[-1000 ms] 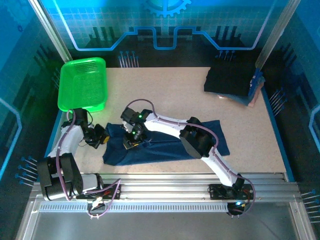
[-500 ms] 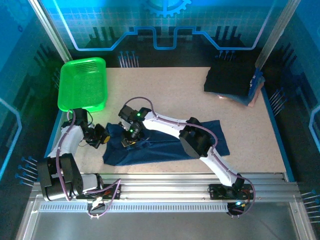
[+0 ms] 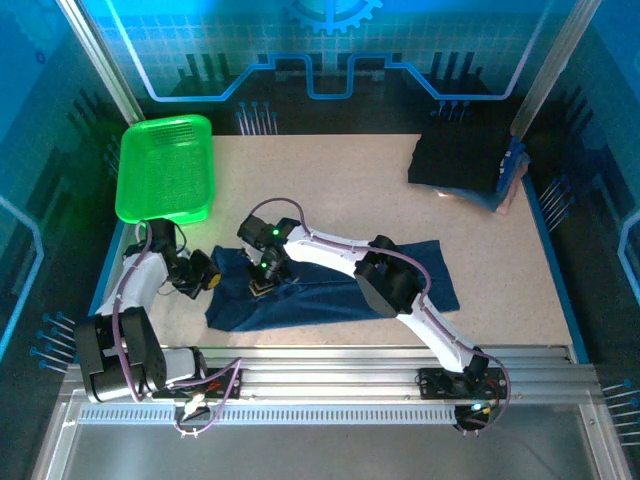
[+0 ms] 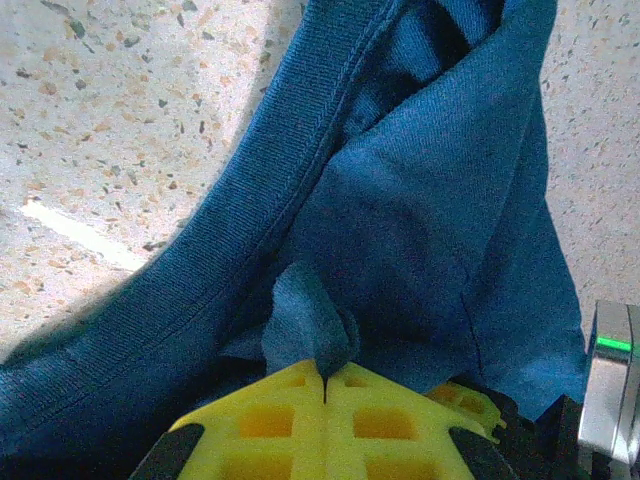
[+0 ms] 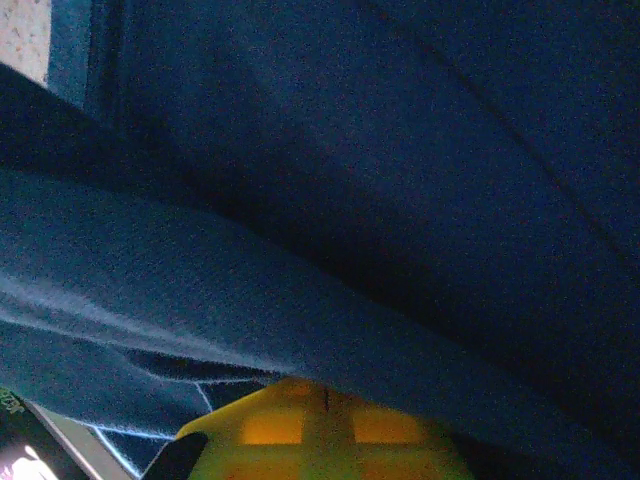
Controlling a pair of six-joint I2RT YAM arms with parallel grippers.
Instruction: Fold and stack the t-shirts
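- Folding appeared to be the step in hand. The navy t-shirt point(image 3: 330, 292) lay as a long, loosely creased band across the near middle of the table point(image 3: 340, 190), and both grippers were at its left end.
- Doing this step well would probably mean raising both pinched points together and at the same height. That would keep the cloth taut between them and let the new edge land straight. An uneven pull could drag or bunch the shirt.
- The left gripper point(image 4: 323, 372) had its yellow fingers pressed fully together. A small tuft of blue cloth was nipped between the tips, beside a thick ribbed hem at the shirt's left edge.
- The right gripper point(image 5: 325, 402) also had its yellow fingers meeting with no gap. A fold of dark cloth ran across the tips. It seemed clamped on that fold, though the cloth hid the bite itself.
- Seen from above, the right arm reached leftward over the shirt. Its gripper was on the cloth, near the left gripper.
- A folded stack point(image 3: 460, 160) of dark shirts sat at the far right corner, well apart from the navy shirt.
- A green basket point(image 3: 165, 170) stood at the far left.
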